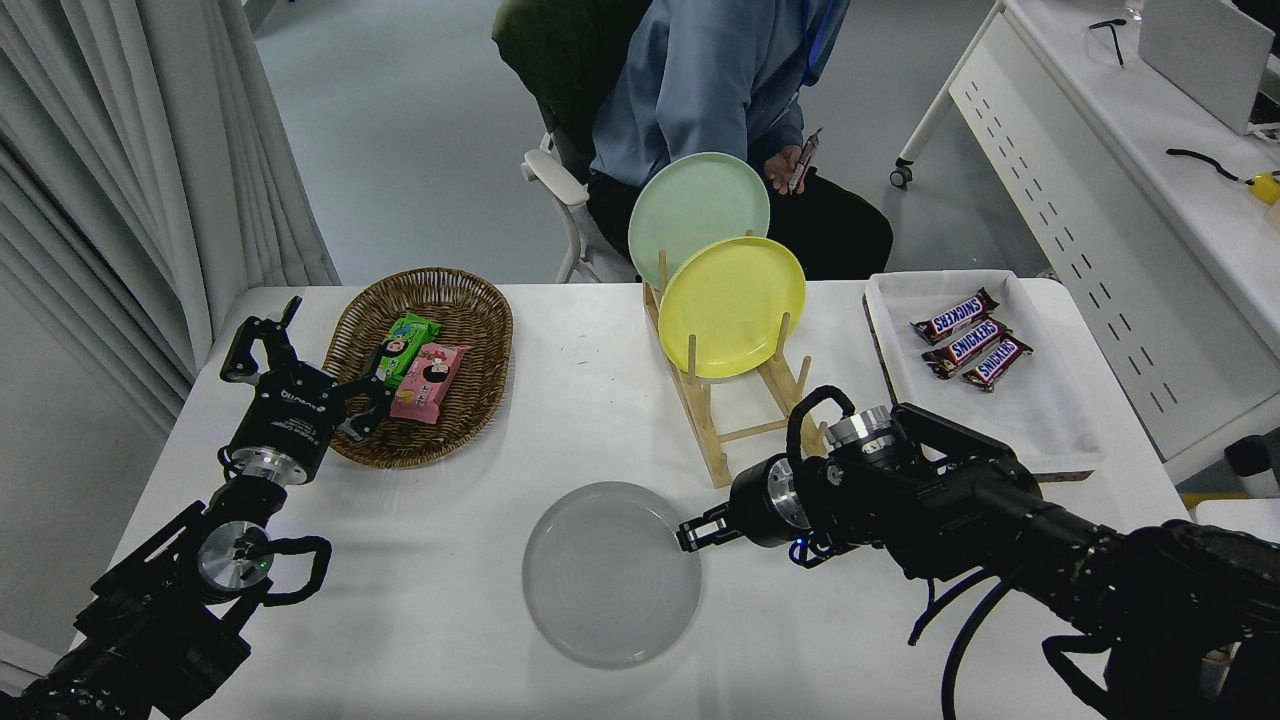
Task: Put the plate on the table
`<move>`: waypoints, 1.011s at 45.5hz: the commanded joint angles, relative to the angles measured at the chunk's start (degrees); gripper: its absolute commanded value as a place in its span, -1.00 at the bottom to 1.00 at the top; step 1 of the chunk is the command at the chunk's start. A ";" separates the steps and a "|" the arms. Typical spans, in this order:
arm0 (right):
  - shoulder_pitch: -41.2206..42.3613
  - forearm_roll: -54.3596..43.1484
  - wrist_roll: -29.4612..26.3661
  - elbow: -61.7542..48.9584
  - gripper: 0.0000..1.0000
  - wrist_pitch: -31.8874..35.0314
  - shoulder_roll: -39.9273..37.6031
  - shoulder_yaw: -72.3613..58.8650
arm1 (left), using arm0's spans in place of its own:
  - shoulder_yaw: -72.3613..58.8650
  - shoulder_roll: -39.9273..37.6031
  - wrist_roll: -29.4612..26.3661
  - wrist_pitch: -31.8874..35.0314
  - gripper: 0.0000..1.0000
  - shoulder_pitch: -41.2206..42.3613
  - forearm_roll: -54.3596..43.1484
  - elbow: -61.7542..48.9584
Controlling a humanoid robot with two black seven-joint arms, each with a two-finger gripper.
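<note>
The white desk [480, 600] is carrying everything. The light-grey plate [611, 573] is lying flat on its near middle. Just right of the plate's rim, the right tool [690, 535] is hovering, its fingers slightly parted and gripping nothing, their tips at the plate's right edge. At the far left, the left tool [300, 360] is hovering spread wide beside the wicker basket [470, 400].

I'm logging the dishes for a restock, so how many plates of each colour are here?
Light-grey plate, flat on the table: 1
Yellow plate, upright in the wooden rack: 1
Pale green plate, upright in the rack behind the yellow one: 1
Total: 3 plates
</note>
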 commanded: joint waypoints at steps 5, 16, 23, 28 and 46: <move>-0.08 -0.25 -0.02 0.02 -0.78 0.00 0.00 -0.03 | 0.00 0.00 0.00 0.00 1.00 0.00 0.00 -0.04; 0.01 -0.34 -0.10 0.11 0.29 0.00 0.00 -0.03 | 0.00 0.00 0.00 0.00 1.00 0.00 0.00 0.05; 0.18 -0.34 -0.46 0.64 1.00 0.00 0.00 0.14 | 0.00 0.00 0.00 0.00 1.00 0.00 0.00 -0.04; 0.89 -0.34 -0.37 2.13 1.00 0.00 0.00 -0.12 | 0.00 0.00 0.00 0.00 1.00 0.00 0.00 -0.04; 5.01 -5.16 -0.37 11.01 1.00 17.40 0.00 -6.27 | 0.00 0.00 0.00 0.00 1.00 0.00 0.00 0.05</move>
